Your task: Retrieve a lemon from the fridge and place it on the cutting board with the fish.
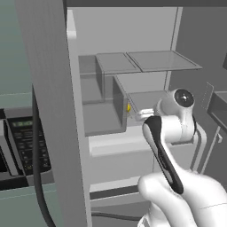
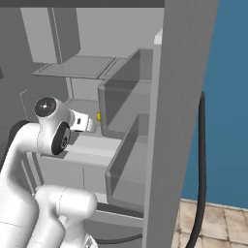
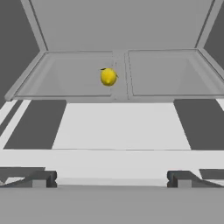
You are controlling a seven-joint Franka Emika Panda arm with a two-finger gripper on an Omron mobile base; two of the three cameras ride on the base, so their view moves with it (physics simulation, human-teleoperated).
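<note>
The white arm rises from the base, bends at a dark-lined elbow link and reaches forward, its wrist joint held about level. The hand (image 3: 112,178) points straight ahead, away from the base. In the hand view its two dark fingertips (image 3: 40,178) stand at the bottom, one toward 8 o'clock and one toward 4 o'clock, spread wide apart with nothing between them. The hand holds nothing.

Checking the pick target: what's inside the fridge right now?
One lemon sits on a pale shelf inside the open fridge, ahead of the open gripper. The upper shelf looks bare; lower compartments are hidden behind the arm and door bins.
</note>
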